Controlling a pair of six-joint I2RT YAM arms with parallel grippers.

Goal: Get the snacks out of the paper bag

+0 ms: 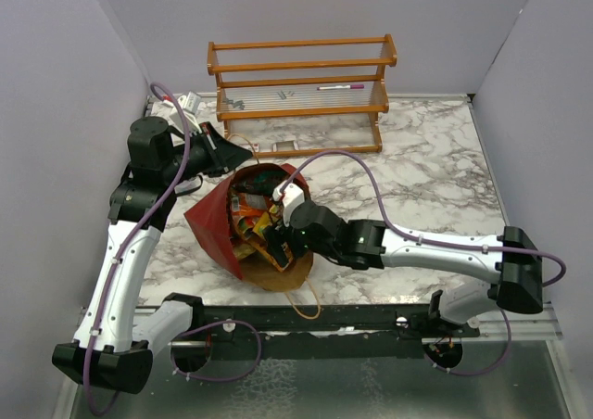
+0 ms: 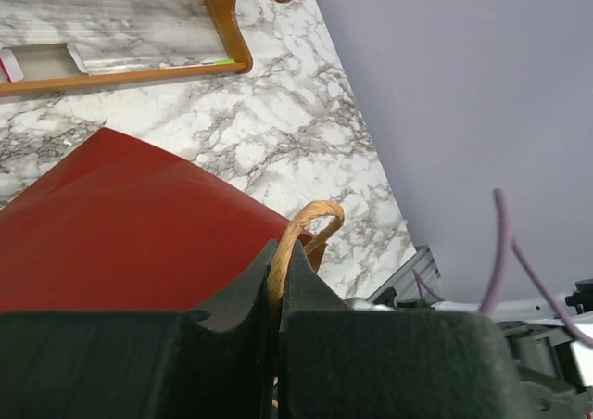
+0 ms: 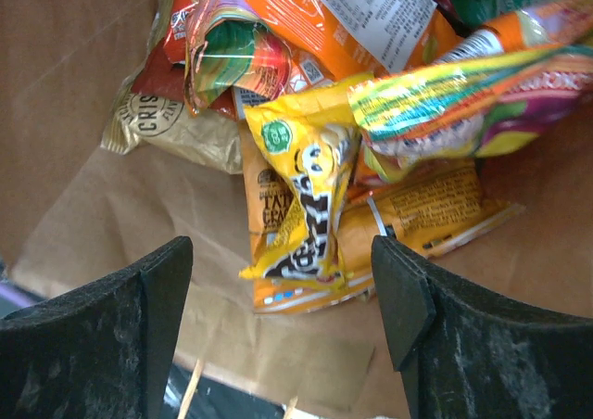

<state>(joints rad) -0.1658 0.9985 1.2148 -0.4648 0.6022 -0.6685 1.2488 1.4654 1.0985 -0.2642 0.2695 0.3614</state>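
Note:
The paper bag (image 1: 215, 222), dark red outside and kraft brown inside, lies tipped on the marble table with its mouth toward the arms. My left gripper (image 1: 233, 153) is shut on its tan twine handle (image 2: 298, 229) at the far rim; the red bag wall (image 2: 120, 224) fills the lower left of the left wrist view. My right gripper (image 1: 276, 245) is open at the bag's mouth, just short of the snacks (image 1: 252, 213). In the right wrist view a yellow candy packet (image 3: 306, 196) lies between the open fingers (image 3: 403, 289), on orange packets, with several more behind on the brown bag floor (image 3: 120, 224).
A wooden rack (image 1: 301, 90) with small items stands at the back of the table. The second twine handle (image 1: 306, 298) loops toward the front rail (image 1: 371, 322). Grey walls close in left, back and right.

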